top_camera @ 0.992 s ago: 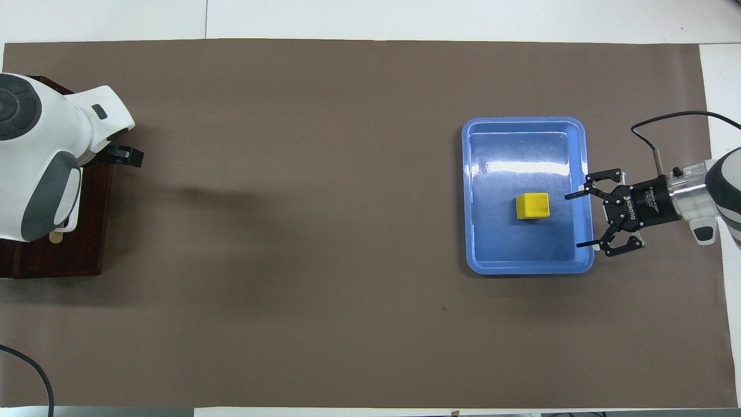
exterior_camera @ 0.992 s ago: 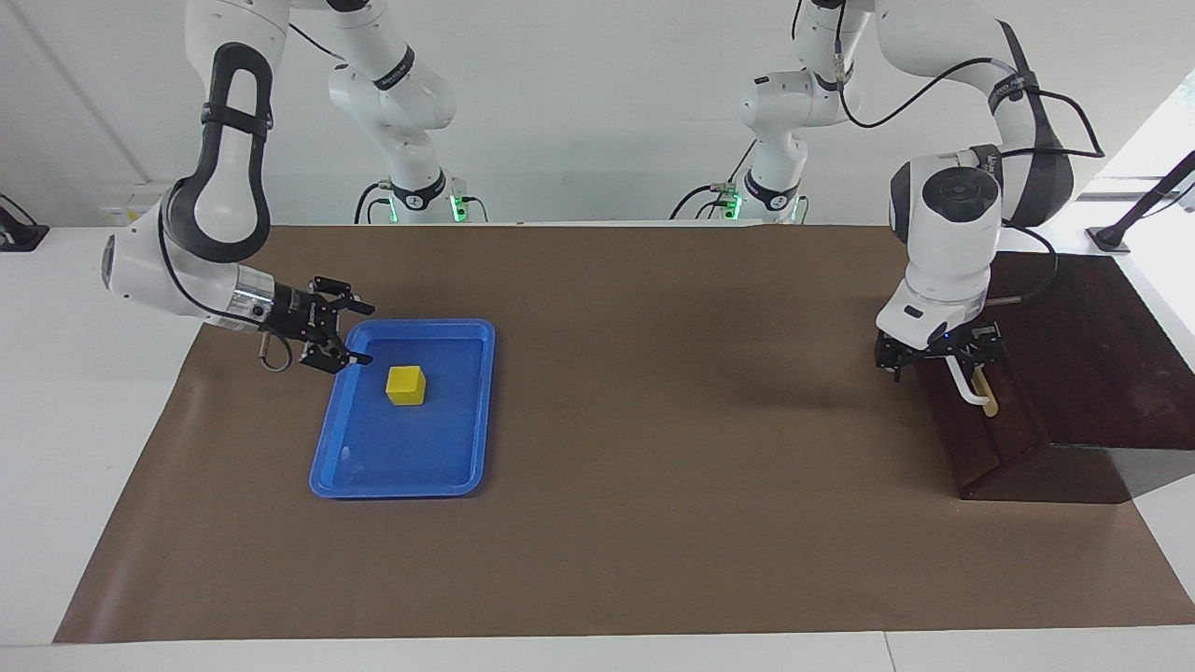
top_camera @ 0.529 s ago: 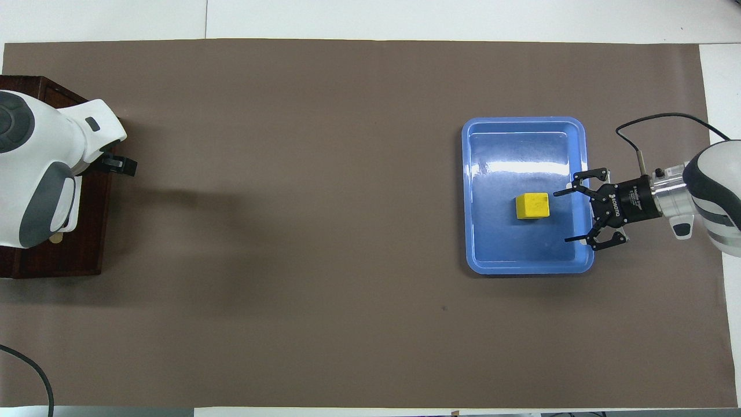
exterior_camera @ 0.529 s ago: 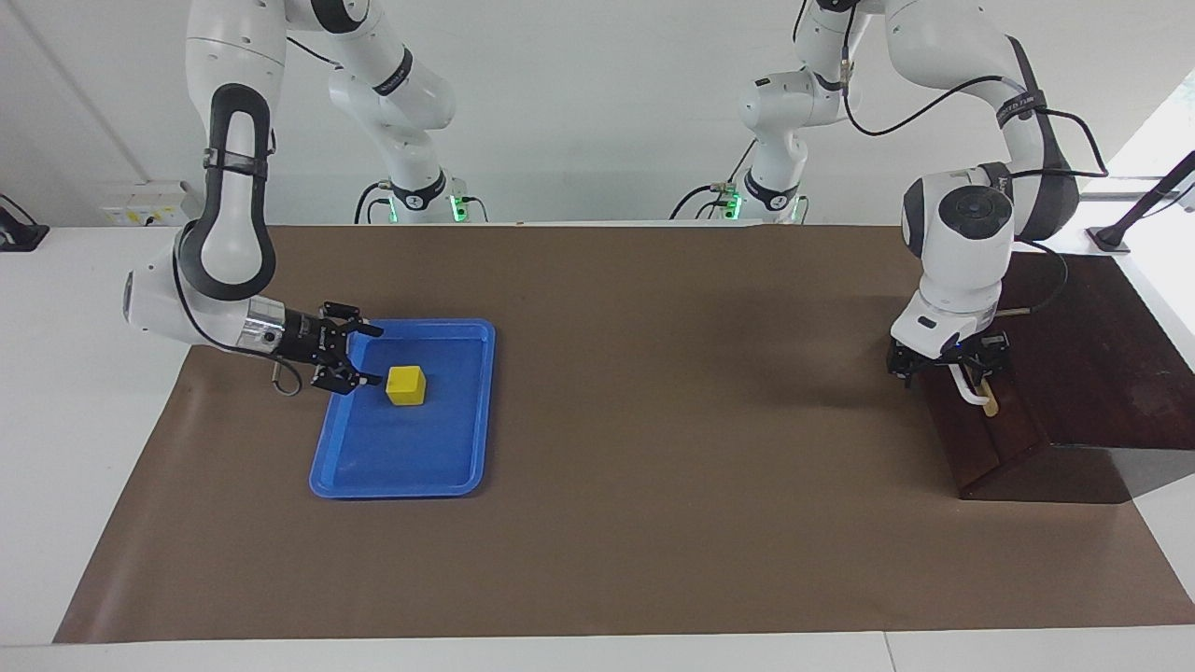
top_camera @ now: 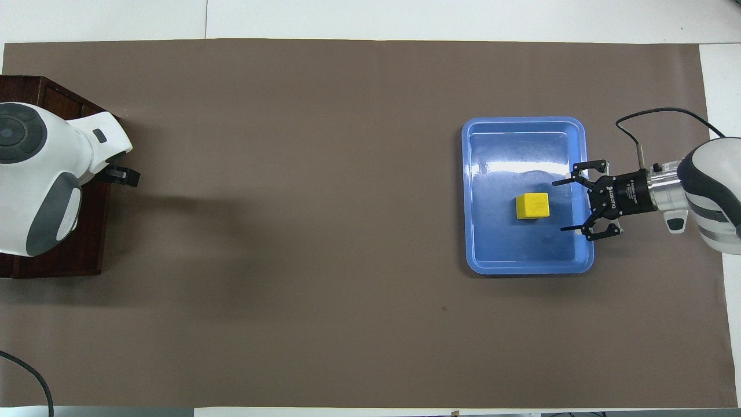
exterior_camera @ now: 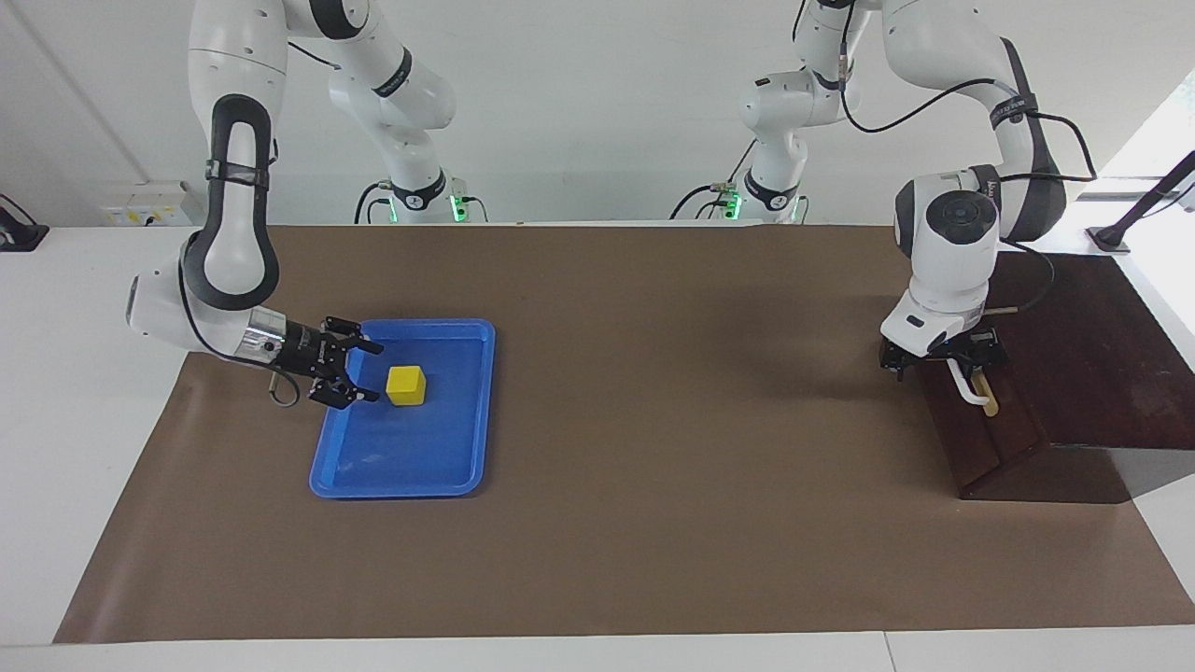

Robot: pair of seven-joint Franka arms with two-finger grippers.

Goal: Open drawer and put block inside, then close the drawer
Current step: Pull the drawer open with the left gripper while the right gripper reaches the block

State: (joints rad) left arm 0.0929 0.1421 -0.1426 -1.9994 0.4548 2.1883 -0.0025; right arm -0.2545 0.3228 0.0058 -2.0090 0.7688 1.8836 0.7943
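Block (exterior_camera: pixel 406 385) in blue tray (exterior_camera: pixel 457 467); right pincer (exterior_camera: pixel 366 372) apart beside it. Left pincer (exterior_camera: pixel 941 359) apart at drawer (exterior_camera: pixel 980 434) handle (exterior_camera: pixel 966 388).

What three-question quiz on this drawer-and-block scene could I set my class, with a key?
1. True or false: the block lies in the blue tray.
2. Choose one. The right tool is: A) shut on the block; B) open, beside the block; C) shut and empty.
3. Short answer: which tool is at the white handle of the drawer?

Key: 1 true; 2 B; 3 the left tool.
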